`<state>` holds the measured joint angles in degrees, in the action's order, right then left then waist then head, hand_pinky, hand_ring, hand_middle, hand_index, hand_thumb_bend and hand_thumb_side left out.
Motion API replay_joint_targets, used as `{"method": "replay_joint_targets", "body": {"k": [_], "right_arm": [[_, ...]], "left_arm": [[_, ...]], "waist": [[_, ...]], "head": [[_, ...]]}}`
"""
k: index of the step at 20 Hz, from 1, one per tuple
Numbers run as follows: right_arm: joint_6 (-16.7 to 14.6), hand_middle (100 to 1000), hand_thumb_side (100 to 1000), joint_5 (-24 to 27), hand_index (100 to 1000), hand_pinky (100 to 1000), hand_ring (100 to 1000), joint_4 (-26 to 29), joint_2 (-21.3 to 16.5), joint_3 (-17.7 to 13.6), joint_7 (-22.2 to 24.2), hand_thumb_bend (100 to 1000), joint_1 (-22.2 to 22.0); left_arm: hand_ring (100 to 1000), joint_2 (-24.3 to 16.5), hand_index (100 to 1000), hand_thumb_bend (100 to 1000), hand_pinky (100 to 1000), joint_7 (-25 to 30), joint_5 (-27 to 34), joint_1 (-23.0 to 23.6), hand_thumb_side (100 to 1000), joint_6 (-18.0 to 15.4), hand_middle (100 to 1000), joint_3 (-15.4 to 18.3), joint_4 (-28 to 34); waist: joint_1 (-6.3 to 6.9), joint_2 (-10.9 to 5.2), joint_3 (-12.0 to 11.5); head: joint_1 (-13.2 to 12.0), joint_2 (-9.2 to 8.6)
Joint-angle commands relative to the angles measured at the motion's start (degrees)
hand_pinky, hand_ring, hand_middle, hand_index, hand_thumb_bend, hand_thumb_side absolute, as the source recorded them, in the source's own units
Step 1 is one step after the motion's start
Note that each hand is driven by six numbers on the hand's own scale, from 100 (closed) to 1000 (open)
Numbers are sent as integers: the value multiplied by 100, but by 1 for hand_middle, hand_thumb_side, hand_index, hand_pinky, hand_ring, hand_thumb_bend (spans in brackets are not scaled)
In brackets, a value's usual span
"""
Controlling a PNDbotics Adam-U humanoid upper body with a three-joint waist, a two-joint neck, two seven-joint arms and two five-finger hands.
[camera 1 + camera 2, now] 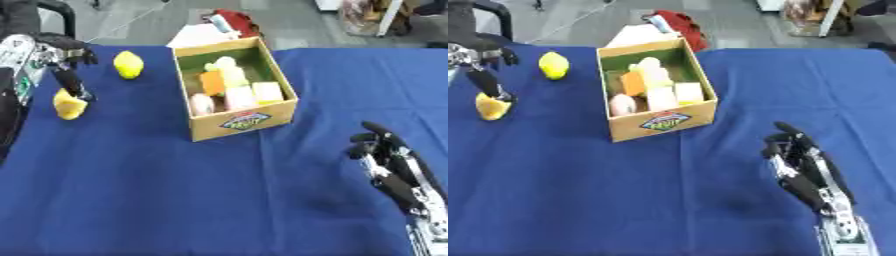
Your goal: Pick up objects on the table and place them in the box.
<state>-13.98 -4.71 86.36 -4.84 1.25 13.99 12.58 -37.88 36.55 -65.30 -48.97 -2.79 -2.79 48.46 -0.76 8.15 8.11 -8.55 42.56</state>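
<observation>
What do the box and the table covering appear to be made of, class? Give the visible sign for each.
The box looks like cardboard: matt tan walls with thin straight edges, a printed label on the front and a green lining inside. The table covering looks like blue woven cloth: matt, with soft creases and folds running across it. Neither can be confirmed by look alone.

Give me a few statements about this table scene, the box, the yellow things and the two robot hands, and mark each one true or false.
1. The cardboard box already holds several items. True.
2. The left hand reaches down to the yellow-orange object near the table's left edge. True.
3. The yellow lemon lies inside the box. False: it lies on the blue tablecloth, left of the box.
4. The right hand holds a yellow object. False: it holds nothing, resting at lower right.
5. The tablecloth is red. False: it is blue.
</observation>
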Motion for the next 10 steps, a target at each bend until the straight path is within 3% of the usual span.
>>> {"method": "replay_joint_targets", "body": {"k": [1, 10], "right_arm": [[-11, 670, 379, -12, 903, 656, 625, 66, -87, -32, -6, 100, 61], [-9, 669, 377, -14, 903, 657, 625, 65, -82, -41, -12, 100, 55]], "left_arm": [[729, -240, 892, 503, 763, -15, -102, -78, 229, 126, 791, 144, -132], [700, -226, 874, 467, 739, -505, -313, 37, 226, 486, 766, 372, -601]], "waist": [[18, -54, 4], [2, -50, -2]], "head": [[14, -64], [21, -68]]}}
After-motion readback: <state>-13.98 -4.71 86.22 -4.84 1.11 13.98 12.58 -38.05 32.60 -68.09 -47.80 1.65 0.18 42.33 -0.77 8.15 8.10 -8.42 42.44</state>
